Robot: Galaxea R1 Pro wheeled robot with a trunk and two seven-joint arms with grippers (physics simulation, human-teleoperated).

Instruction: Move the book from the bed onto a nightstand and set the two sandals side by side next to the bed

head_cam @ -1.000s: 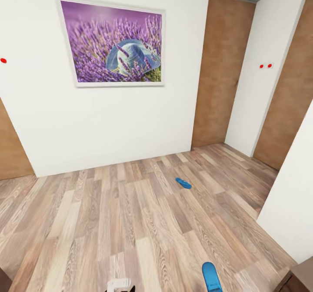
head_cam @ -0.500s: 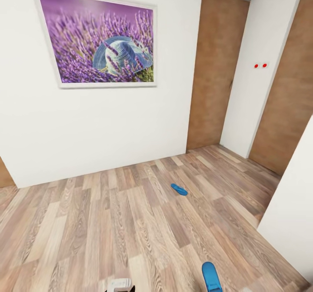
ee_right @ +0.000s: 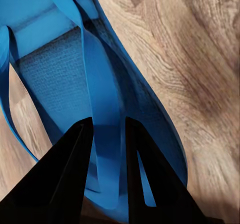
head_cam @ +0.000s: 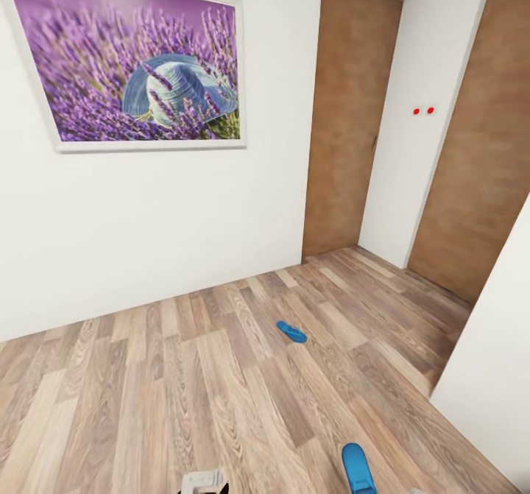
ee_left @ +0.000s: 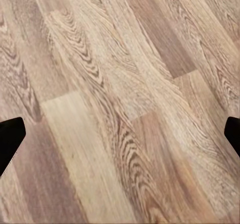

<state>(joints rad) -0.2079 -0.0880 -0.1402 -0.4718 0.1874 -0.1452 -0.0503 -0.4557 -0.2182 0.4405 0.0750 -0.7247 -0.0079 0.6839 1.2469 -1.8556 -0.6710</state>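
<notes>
Sandals: one blue sandal (ee_right: pixel 75 68) is held at the right gripper (ee_right: pixel 106 154), whose dark fingers (ee_right: pixel 67 179) are clamped on its thong strap, and its heel shows at the lower edge of the head view (head_cam: pixel 356 467); the second sandal (head_cam: pixel 291 331) lies flat on the wood-plank floor (head_cam: pixel 184 391), well apart, toward the brown door (head_cam: pixel 346 111). Left gripper (ee_left: pixel 120 134): the fingers are spread wide apart over bare floor planks, with nothing between them; a framed lavender picture (head_cam: pixel 125 67) hangs on the white wall.
</notes>
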